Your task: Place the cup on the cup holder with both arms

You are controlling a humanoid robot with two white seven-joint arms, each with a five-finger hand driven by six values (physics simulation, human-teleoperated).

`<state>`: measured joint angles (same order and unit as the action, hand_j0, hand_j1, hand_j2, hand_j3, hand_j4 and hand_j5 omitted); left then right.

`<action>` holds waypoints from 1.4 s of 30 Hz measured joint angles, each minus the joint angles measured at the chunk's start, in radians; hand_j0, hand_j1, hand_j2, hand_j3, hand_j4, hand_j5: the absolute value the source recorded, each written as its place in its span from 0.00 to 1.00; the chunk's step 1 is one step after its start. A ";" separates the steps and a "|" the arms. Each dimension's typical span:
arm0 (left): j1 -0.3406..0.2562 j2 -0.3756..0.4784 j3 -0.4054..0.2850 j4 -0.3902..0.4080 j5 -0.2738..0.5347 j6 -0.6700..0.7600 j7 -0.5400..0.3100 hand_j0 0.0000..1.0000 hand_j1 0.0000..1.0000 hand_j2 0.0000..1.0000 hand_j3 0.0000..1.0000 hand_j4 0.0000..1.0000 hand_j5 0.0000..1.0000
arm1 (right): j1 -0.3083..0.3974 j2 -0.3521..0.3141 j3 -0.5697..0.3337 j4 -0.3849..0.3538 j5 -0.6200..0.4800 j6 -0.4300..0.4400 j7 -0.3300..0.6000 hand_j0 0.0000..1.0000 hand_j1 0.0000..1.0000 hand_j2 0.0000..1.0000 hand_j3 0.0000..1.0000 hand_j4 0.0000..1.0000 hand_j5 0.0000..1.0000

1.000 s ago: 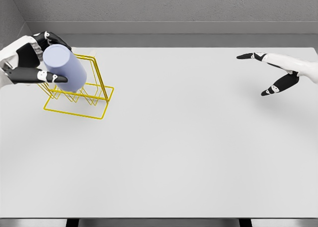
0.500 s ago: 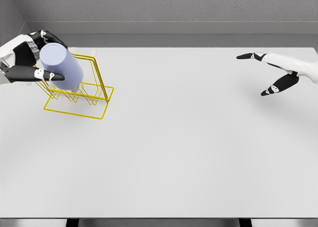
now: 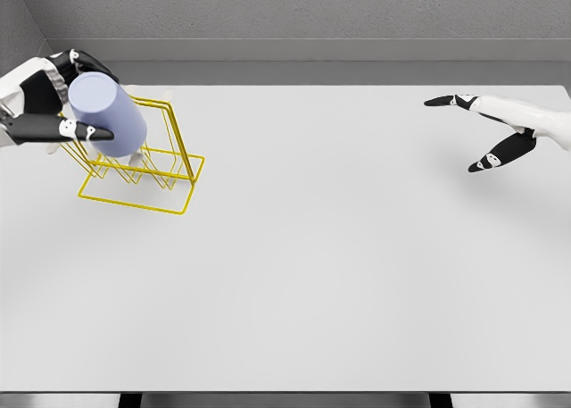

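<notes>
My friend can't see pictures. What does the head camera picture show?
The robot's left hand holds a pale purple cup, tilted, over a yellow wire cup holder at the left of a white table. The right hand is open and empty, over the table's far right.

One lavender cup [image 3: 109, 115], one yellow wire cup holder [image 3: 152, 171], one table [image 3: 339, 265].

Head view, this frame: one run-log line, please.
left hand: shut on pale lilac cylindrical cup, tilted | cup: over yellow wire cup holder | right hand: open, holding nothing, far right
</notes>
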<state>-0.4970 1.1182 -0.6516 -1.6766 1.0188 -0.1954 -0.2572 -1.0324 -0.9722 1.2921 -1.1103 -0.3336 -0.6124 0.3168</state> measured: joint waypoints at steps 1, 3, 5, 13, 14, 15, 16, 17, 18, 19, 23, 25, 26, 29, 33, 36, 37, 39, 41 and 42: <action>0.000 -0.001 0.000 0.000 -0.001 0.000 0.000 0.34 0.34 0.34 0.34 0.34 0.34 | 0.000 0.000 0.000 0.000 0.000 0.000 0.000 1.00 1.00 1.00 1.00 1.00 1.00; 0.000 -0.003 0.000 -0.002 -0.003 -0.001 0.000 0.34 0.34 0.34 0.34 0.34 0.34 | 0.000 0.000 0.000 0.000 0.000 0.000 0.000 1.00 1.00 1.00 1.00 1.00 1.00; 0.002 -0.005 0.000 -0.004 -0.004 -0.001 0.000 0.34 0.34 0.34 0.34 0.34 0.34 | 0.000 0.000 0.000 0.000 0.000 0.000 0.000 1.00 1.00 1.00 1.00 1.00 1.00; -0.002 -0.014 0.000 -0.010 -0.008 -0.006 0.000 0.34 0.34 0.34 0.34 0.34 0.34 | 0.000 0.000 0.000 0.000 0.000 0.000 0.000 1.00 1.00 1.00 1.00 1.00 1.00; -0.003 -0.015 0.000 -0.010 -0.008 -0.006 0.000 0.34 0.34 0.34 0.34 0.34 0.34 | 0.000 0.000 0.000 0.000 0.000 0.000 0.000 1.00 1.00 1.00 1.00 1.00 1.00; -0.003 -0.015 0.000 -0.010 -0.008 -0.007 0.000 0.34 0.34 0.34 0.34 0.34 0.34 | 0.000 0.000 0.000 0.000 0.000 0.000 0.000 1.00 1.00 1.00 1.00 1.00 1.00; -0.003 -0.016 0.000 -0.010 -0.009 -0.009 0.000 0.34 0.34 0.34 0.34 0.34 0.34 | 0.002 0.000 0.000 0.000 0.000 0.000 0.000 1.00 1.00 1.00 1.00 1.00 1.00; -0.003 -0.016 0.000 -0.011 -0.009 -0.011 0.000 0.34 0.34 0.34 0.34 0.34 0.34 | 0.002 0.000 0.000 0.000 0.000 0.000 0.000 1.00 1.00 1.00 1.00 1.00 1.00; -0.003 -0.016 0.000 -0.012 -0.009 -0.012 0.000 0.34 0.34 0.34 0.34 0.34 0.34 | 0.006 0.000 0.000 0.000 0.000 0.000 0.000 1.00 1.00 1.00 1.00 1.00 1.00; -0.003 -0.017 0.000 -0.012 -0.010 -0.014 0.000 0.34 0.34 0.34 0.34 0.34 0.34 | 0.008 0.000 0.000 0.000 0.000 0.000 0.000 1.00 1.00 1.00 1.00 1.00 1.00; -0.002 -0.018 0.000 -0.014 -0.010 -0.020 -0.001 0.40 0.40 0.40 0.40 0.40 0.40 | 0.008 -0.001 0.000 0.001 0.000 0.000 0.001 1.00 1.00 1.00 1.00 1.00 1.00; 0.002 -0.017 0.000 -0.018 -0.010 -0.024 -0.001 0.46 0.46 0.46 0.46 0.46 0.46 | 0.008 -0.001 0.000 0.001 0.000 0.000 0.001 1.00 1.00 1.00 1.00 1.00 1.00; 0.003 -0.017 0.000 -0.019 -0.010 -0.025 -0.002 0.50 0.50 0.50 0.50 0.50 0.50 | 0.008 -0.001 0.000 0.001 0.000 0.000 0.001 1.00 1.00 1.00 1.00 1.00 1.00; 0.005 -0.016 0.000 -0.022 -0.011 -0.028 -0.003 0.58 0.58 0.58 0.58 0.58 0.58 | 0.008 -0.002 0.001 0.002 0.000 0.000 0.001 1.00 1.00 1.00 1.00 1.00 1.00; 0.003 -0.015 0.001 -0.024 -0.011 -0.029 -0.004 0.67 0.67 0.67 0.67 0.67 0.67 | 0.008 -0.002 0.001 0.002 0.000 0.000 0.001 1.00 1.00 1.00 1.00 1.00 1.00; 0.003 -0.015 0.001 -0.024 -0.011 -0.030 -0.004 0.71 0.71 0.71 0.71 0.71 0.71 | 0.008 -0.001 0.000 0.001 0.000 0.000 0.001 1.00 1.00 1.00 1.00 1.00 1.00; 0.005 -0.015 0.002 -0.024 -0.011 -0.030 -0.004 0.71 0.71 0.71 0.71 0.71 0.71 | 0.008 -0.001 0.000 0.001 0.000 0.000 0.001 1.00 1.00 1.00 1.00 1.00 1.00; 0.005 -0.014 0.002 -0.024 -0.011 -0.030 -0.004 0.72 0.72 0.72 0.72 0.72 0.72 | 0.009 -0.001 0.000 0.001 0.000 0.000 0.001 1.00 1.00 1.00 1.00 1.00 1.00; 0.008 -0.014 0.002 -0.024 -0.011 -0.030 -0.004 0.74 0.74 0.74 0.74 0.74 0.74 | 0.008 -0.001 0.000 0.002 0.000 0.000 0.001 1.00 1.00 1.00 1.00 1.00 1.00; 0.008 -0.014 0.002 -0.024 -0.011 -0.030 -0.004 0.74 0.74 0.74 0.74 0.74 0.74 | 0.008 -0.001 0.000 0.002 0.000 0.000 0.001 1.00 1.00 1.00 1.00 1.00 1.00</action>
<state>-0.4893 1.1041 -0.6500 -1.7008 1.0074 -0.2257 -0.2609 -1.0247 -0.9737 1.2922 -1.1085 -0.3336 -0.6124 0.3178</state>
